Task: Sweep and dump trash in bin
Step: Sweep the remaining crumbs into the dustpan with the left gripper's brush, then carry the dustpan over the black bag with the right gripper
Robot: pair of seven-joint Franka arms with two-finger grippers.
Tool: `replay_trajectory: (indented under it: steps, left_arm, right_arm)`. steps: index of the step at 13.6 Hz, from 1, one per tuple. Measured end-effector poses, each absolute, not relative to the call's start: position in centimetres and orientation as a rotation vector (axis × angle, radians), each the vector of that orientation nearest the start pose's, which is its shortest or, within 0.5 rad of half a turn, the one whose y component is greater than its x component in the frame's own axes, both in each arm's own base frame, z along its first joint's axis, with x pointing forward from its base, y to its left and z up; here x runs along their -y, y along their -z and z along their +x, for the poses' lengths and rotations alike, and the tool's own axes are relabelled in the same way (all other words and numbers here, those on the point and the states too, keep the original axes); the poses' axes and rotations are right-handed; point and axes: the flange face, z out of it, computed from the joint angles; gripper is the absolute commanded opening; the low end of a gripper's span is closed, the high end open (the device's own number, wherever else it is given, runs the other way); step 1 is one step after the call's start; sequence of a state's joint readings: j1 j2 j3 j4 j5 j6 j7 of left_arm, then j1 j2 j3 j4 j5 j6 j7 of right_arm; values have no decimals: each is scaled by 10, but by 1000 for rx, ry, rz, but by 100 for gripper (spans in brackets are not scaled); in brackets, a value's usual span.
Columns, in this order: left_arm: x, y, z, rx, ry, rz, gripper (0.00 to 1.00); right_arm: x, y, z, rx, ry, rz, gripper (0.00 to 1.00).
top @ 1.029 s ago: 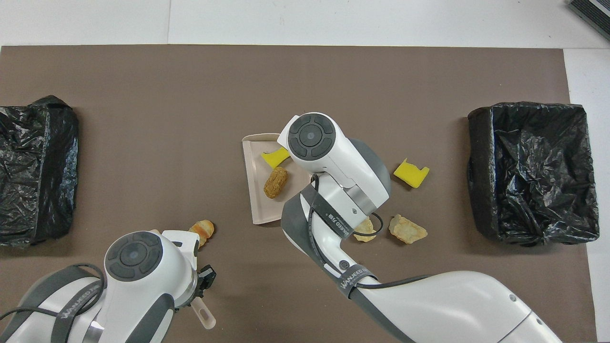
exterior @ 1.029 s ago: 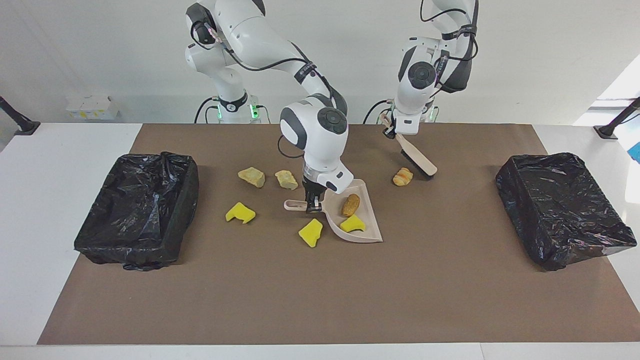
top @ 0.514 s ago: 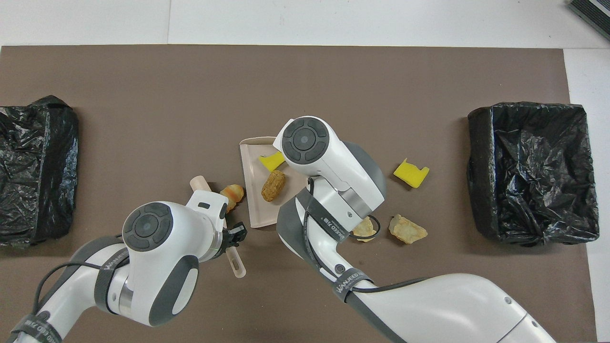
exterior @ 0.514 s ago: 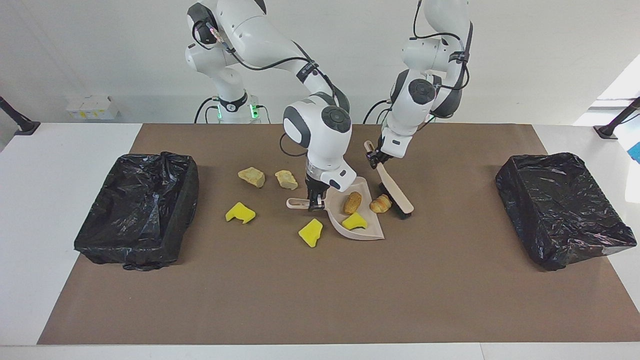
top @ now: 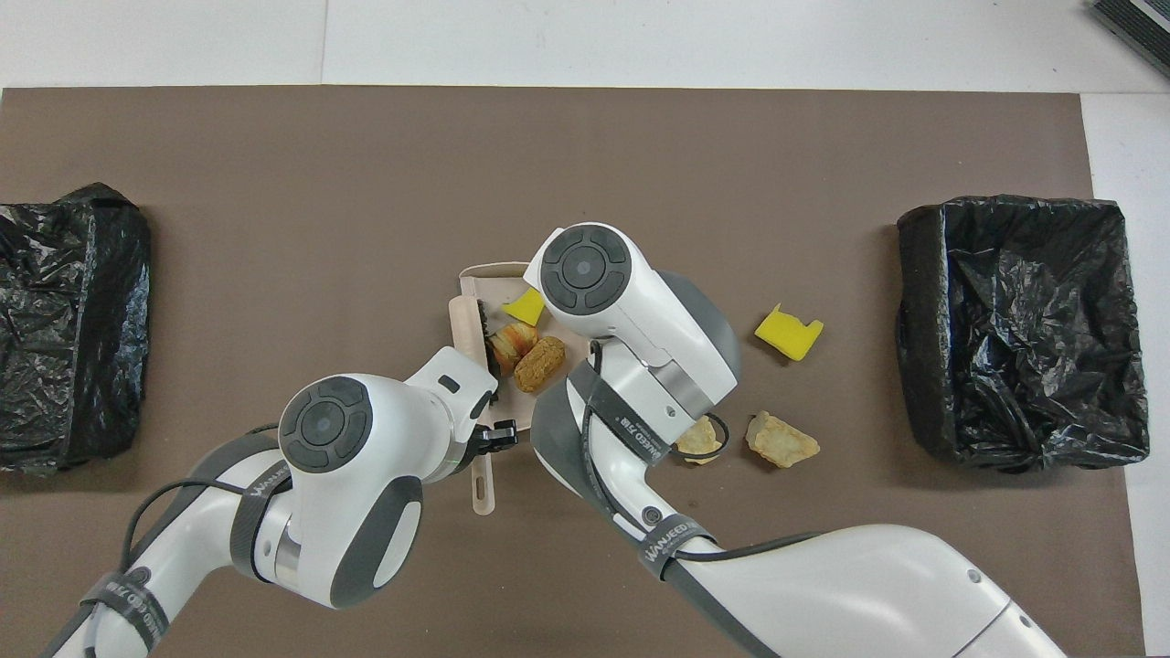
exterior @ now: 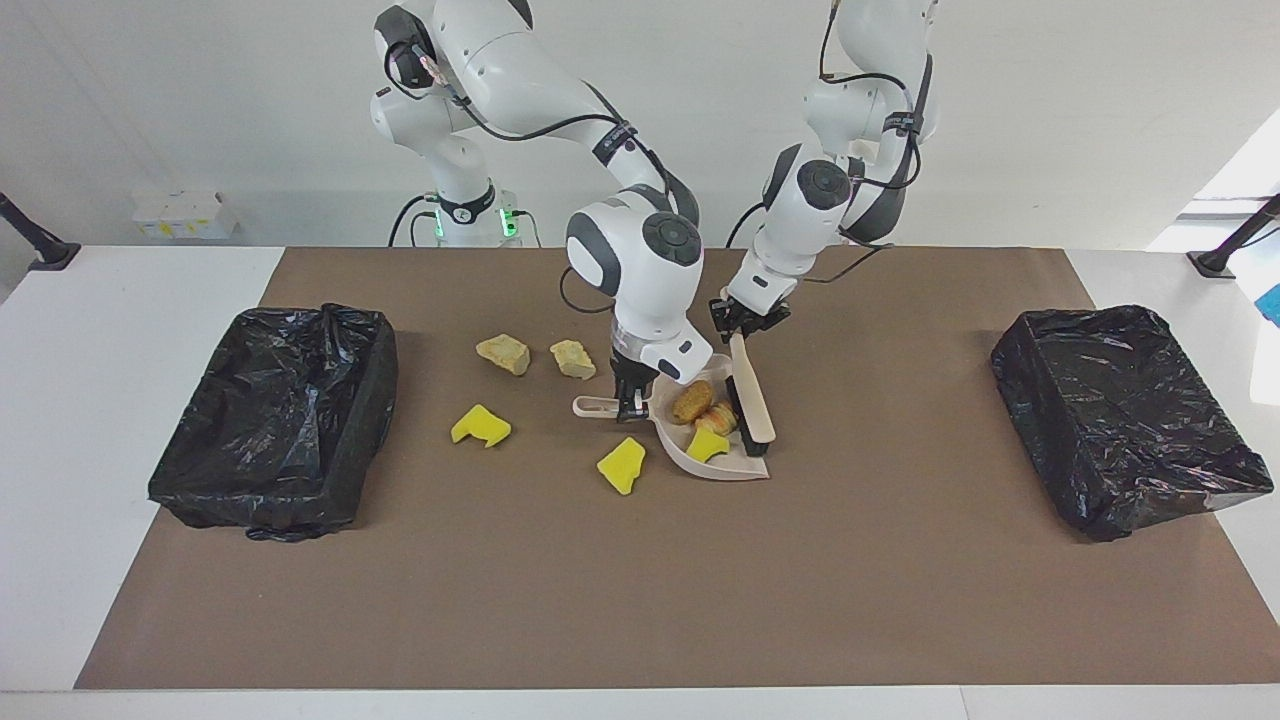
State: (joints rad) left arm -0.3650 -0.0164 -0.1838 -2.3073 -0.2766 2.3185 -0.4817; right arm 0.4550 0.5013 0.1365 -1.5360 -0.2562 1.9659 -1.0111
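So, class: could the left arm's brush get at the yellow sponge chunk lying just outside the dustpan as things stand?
Probably not directly: the dustpan, held by the right hand, sits between the brush in the left hand and that yellow sponge chunk.
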Motion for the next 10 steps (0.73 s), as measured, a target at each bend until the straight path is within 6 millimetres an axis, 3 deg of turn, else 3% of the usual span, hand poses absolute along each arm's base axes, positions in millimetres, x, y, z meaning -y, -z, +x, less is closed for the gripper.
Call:
replay_trajectory:
  steps: [5,7,10]
  left_arm:
    - [195,-365,479,345,-52,-3302,0]
    - [194,-376,485,325,-24,-3297,0]
    - [210,-380,473,264,-51,-3294,0]
  right_arm:
    - [-331,-366,603,-2204,95,2097,0]
    - [-310,-384,613,-2232,41,2134,0]
    - [-244,-428,631,-2279,-51,2129,0]
